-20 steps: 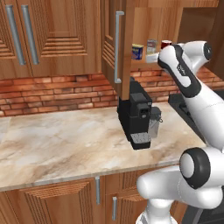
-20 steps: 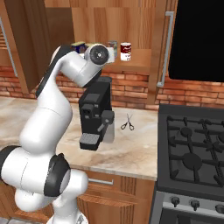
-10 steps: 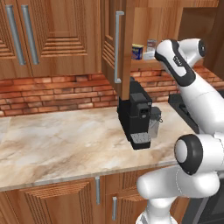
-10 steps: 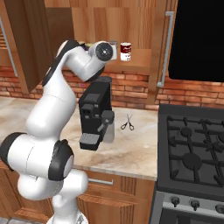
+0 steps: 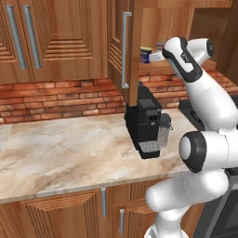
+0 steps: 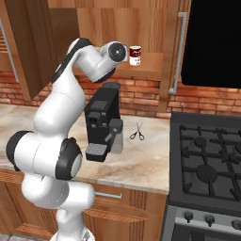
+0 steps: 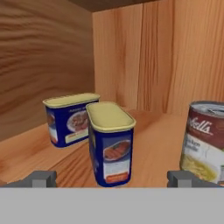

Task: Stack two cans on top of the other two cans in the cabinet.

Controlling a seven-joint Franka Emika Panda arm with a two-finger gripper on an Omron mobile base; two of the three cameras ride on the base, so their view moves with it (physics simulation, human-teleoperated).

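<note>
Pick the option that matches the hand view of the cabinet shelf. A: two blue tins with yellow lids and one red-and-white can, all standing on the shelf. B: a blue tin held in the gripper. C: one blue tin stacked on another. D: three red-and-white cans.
A: two blue tins and the red-and-white can each stand on the shelf; the gripper is open, holding nothing.

Glossy white arm (image 5: 204, 102) here, built from fat rounded links, each one swelling into a bulbous shell. Dark, near-black rings and round caps mark the joints (image 6: 69, 162). Up at the wrist, a grey disc (image 6: 116, 51) sits in a black collar. Two small grey fingers (image 7: 41, 179), blocky.
</note>
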